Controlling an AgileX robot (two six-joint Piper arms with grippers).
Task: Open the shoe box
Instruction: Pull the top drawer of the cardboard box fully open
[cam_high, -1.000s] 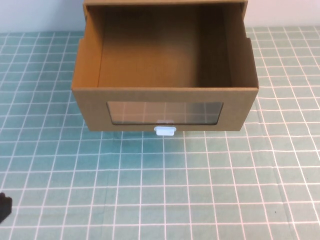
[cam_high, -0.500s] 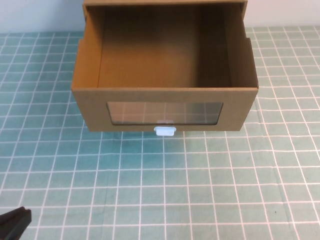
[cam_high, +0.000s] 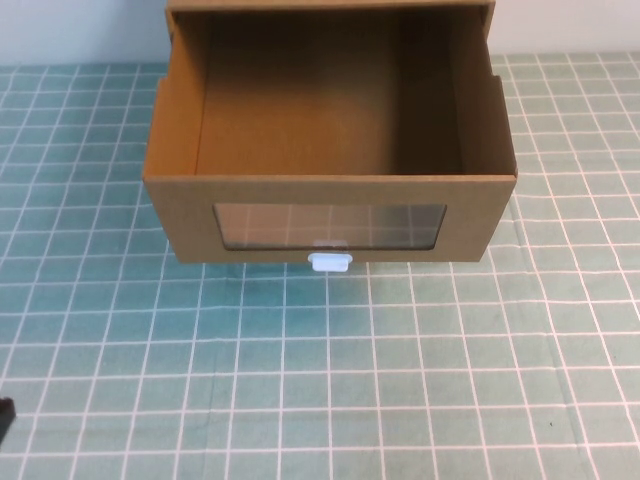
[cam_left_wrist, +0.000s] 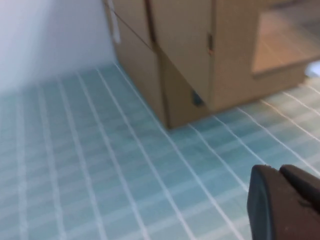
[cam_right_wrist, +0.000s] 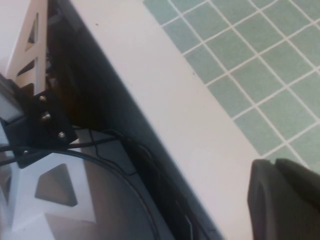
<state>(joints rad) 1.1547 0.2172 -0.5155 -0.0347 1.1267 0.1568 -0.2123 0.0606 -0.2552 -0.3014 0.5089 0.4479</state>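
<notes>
The brown cardboard shoe box (cam_high: 330, 130) stands upright at the middle of the table's (cam_high: 330, 400) far edge. Its drawer (cam_high: 480, 215) is slid out toward the near edge, its top open. The front has a clear window (cam_high: 330, 226) and a white pull tab (cam_high: 330, 262).

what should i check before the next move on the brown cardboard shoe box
1. Brown cardboard shoe box opened: ok. Its drawer part is slid out toward the robot, and the inside shows from above.
2. Inside of the box: ok. Only bare cardboard shows.
3. Small white plastic pull tab free: ok. Nothing touches it.
4. Left gripper clear of the box: ok. It is low over the green gridded mat at the near left, shut and empty.
5. Right gripper clear of the box: ok. It is out by the white table edge, shut and empty.
</notes>
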